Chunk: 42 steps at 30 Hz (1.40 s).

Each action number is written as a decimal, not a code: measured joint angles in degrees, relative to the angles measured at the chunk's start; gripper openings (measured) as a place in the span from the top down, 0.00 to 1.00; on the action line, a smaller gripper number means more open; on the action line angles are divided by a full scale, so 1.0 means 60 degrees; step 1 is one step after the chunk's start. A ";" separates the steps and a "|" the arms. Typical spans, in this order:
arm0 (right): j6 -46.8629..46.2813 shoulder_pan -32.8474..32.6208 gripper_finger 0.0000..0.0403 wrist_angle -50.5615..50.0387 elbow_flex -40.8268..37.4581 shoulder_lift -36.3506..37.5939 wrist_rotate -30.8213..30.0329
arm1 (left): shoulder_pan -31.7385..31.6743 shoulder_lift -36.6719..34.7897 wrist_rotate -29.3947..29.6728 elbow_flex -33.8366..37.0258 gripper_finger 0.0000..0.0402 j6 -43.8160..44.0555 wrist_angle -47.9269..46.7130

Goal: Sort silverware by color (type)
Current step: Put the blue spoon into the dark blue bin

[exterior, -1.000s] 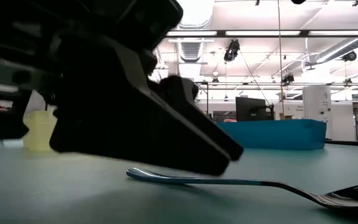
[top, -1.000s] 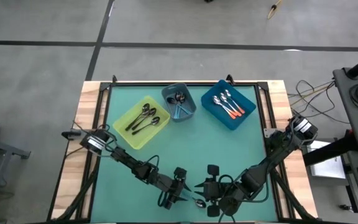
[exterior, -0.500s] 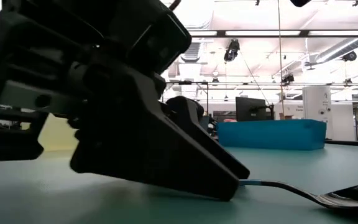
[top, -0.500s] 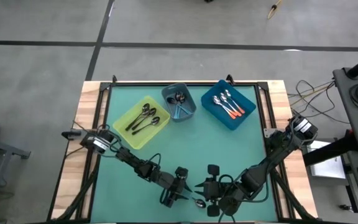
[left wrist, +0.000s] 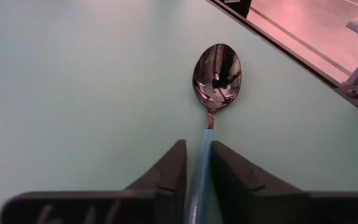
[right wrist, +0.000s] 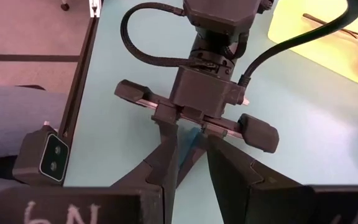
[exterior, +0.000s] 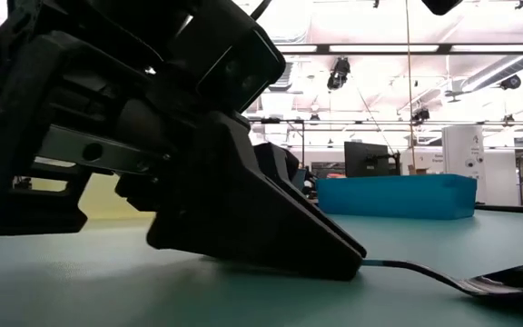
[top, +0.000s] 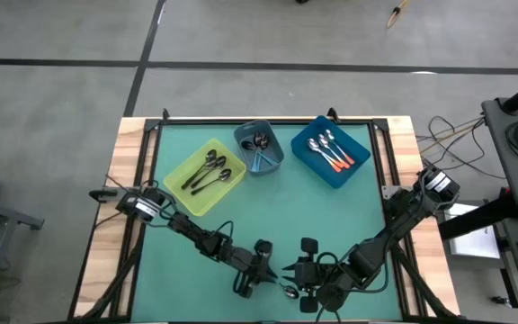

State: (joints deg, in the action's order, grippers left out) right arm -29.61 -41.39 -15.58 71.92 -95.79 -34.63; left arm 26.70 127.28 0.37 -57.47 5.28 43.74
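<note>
A spoon with a shiny bowl (left wrist: 217, 78) and a light blue handle (left wrist: 201, 168) lies flat on the green table near its front edge (top: 288, 291). My left gripper (top: 273, 273) is down at the table and closing on the handle. In the low view it is the big dark shape (exterior: 243, 227), with the spoon (exterior: 443, 275) sticking out to its right. My right gripper (top: 290, 269) hovers close by, facing my left one, slightly open and empty (right wrist: 191, 180). My left gripper has the spoon's blue handle (left wrist: 202, 152) between its two fingers (left wrist: 174, 165), short of the neck. The fingers slant down toward the table and lie along the handle. The spoon lies on the table, bowl up and pointing away from the gripper.
At the back stand a yellow bin (top: 203, 175) with black spoons, a grey-blue bin (top: 259, 148) and a blue bin (top: 331, 150) with orange-red spoons. The camera post and the table's front edge (left wrist: 303, 53) are just beyond the spoon's bowl.
My left gripper has gone down and along the blue handle toward the spoon's bowl. The handle's free end, bare a second ago, is now hidden under the fingers. The spoon has stayed where it lay.
</note>
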 joint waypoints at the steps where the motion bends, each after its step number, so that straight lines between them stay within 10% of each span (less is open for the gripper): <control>1: 0.0000 0.0000 0.80 -0.0005 -0.0004 0.0000 0.0001 | 0.0000 0.0000 0.0007 0.0004 0.89 0.0005 -0.0002; 20: -0.1198 -0.0375 0.80 -0.0078 -0.0011 0.0159 -0.1267 | 0.0310 -0.0704 0.1794 0.0204 0.99 -0.0301 -0.0807; 30: -0.1570 -0.0415 0.80 -0.0068 0.0034 0.0529 -0.2011 | 0.0669 -0.2116 0.4455 0.0269 1.00 -0.0921 -0.2448; 42: -0.3044 -0.0477 0.80 -0.0059 0.0324 0.0732 -0.3383 | 0.1669 -0.3859 0.9839 0.0310 1.00 -0.0906 -0.4663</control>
State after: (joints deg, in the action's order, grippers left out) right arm -47.87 -44.25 -15.93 73.87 -91.39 -54.93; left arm 36.71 104.13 59.40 -55.61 -0.16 15.76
